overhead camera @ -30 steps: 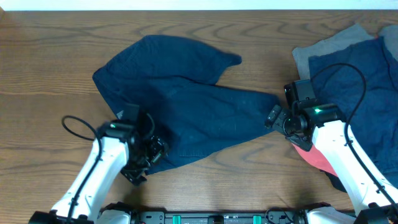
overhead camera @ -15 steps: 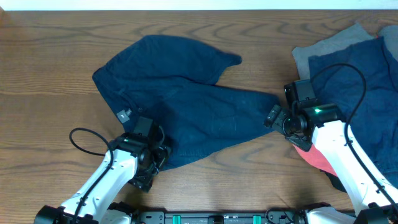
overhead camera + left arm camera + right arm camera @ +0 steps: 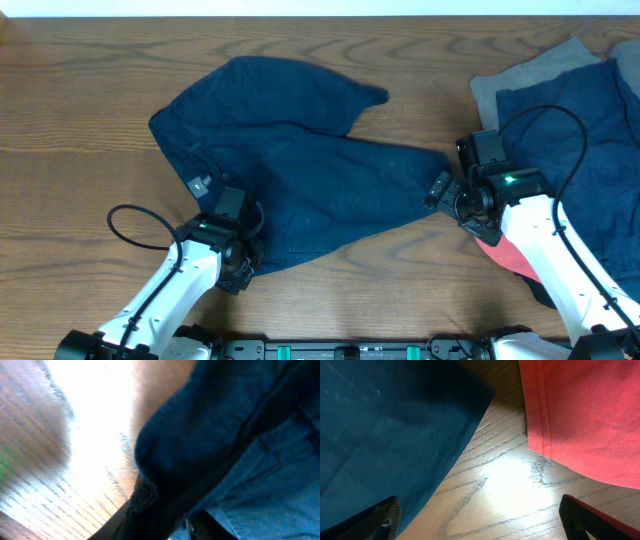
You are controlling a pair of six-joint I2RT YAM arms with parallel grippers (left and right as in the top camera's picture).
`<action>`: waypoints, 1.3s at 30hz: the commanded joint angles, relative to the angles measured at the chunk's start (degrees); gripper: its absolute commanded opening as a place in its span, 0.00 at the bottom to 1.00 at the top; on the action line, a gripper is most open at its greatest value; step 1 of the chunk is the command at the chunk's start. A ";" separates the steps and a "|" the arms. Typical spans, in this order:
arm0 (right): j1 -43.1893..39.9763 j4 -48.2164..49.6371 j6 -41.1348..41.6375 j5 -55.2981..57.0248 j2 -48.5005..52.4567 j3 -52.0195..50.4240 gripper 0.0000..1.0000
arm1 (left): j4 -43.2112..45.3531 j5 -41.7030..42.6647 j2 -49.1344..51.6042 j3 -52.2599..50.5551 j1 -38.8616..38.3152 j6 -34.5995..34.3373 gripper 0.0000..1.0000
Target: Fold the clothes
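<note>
A dark navy garment (image 3: pixel 300 170) lies spread and wrinkled across the middle of the wooden tabletop (image 3: pixel 80 120), with the left gripper (image 3: pixel 238 268) down at its near edge. Cloth is bunched close against that wrist's camera, and it cannot be told whether the jaws have clamped the fabric. The right gripper (image 3: pixel 440 188) hovers with jaws wide apart at the garment's right corner, over bare wood between it and a red piece (image 3: pixel 510 255). A grey cloth (image 3: pixel 530 72) and a second navy cloth (image 3: pixel 590 130) are heaped at far right
</note>
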 commanded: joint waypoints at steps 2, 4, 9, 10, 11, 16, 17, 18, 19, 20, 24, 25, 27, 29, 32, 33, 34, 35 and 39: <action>-0.70 0.13 0.63 0.66 0.17 -0.37 0.99 | -3.08 -1.49 -0.31 -1.01 -0.13 -0.28 0.28; -0.70 0.13 0.66 0.66 0.17 -0.39 0.99 | -4.31 -1.49 -0.33 -1.01 -0.13 0.98 0.23; -0.70 0.13 0.66 0.57 0.20 -0.42 0.99 | -4.98 0.24 -1.86 -0.94 -0.02 6.86 0.06; -0.70 0.13 0.72 0.26 0.22 -0.48 0.99 | -5.16 0.22 -2.56 -0.92 -0.02 7.63 0.06; -0.70 0.13 1.11 -0.11 0.22 -0.61 0.99 | -5.35 0.17 -3.48 -0.83 -0.02 8.46 0.06; -0.66 0.59 2.89 -3.04 0.22 -2.58 0.99 | -7.32 -1.31 -8.52 0.46 -0.02 11.72 0.06; -0.66 1.36 3.26 -3.04 0.22 -3.28 0.99 | -8.11 -2.08 -9.62 0.92 -0.02 12.39 0.06; -0.66 2.49 3.72 -3.04 0.22 -4.13 0.99 | -8.66 -2.89 -10.91 1.40 -0.02 13.77 0.06; -0.66 3.89 4.55 -3.06 0.22 -5.18 0.98 | -9.18 -3.65 -12.20 1.77 -0.02 14.84 0.06; -0.66 5.07 5.57 -3.10 0.22 -6.10 0.98 | -9.44 -4.20 -13.27 1.90 -0.02 15.45 0.06; -0.66 13.38 6.60 -3.93 0.22 -10.97 0.95 | -10.86 -4.94 -17.16 1.92 -0.02 15.78 0.06; -0.66 15.41 6.60 -4.35 0.22 -12.02 0.92 | -11.52 -4.96 -17.86 1.90 -0.02 15.80 0.06; -0.66 19.56 6.62 -5.22 0.22 -14.08 0.87 | -13.03 -4.98 -19.10 1.92 -0.02 15.80 0.06; -0.63 23.21 6.62 -6.49 0.24 -16.02 0.82 | -14.40 -4.98 -20.15 1.92 -0.02 15.82 0.06; -0.66 27.34 6.64 -7.34 0.24 -18.21 0.80 | -15.89 -4.98 -20.87 1.92 -0.02 15.85 0.06; -0.66 28.63 6.64 -7.34 0.24 -18.86 0.79 | -16.31 -4.96 -21.03 1.92 -0.02 16.06 0.06; -0.66 29.44 6.64 -7.32 0.24 -19.30 0.78 | -16.76 -4.96 -21.07 1.92 -0.02 16.04 0.06; -0.66 30.34 6.64 -7.32 0.24 -19.71 0.76 | -17.11 -4.96 -21.07 1.92 -0.02 16.06 0.06; -0.66 31.67 6.64 -7.28 0.24 -20.50 0.74 | -17.84 -4.96 -21.05 1.92 -0.02 16.44 0.06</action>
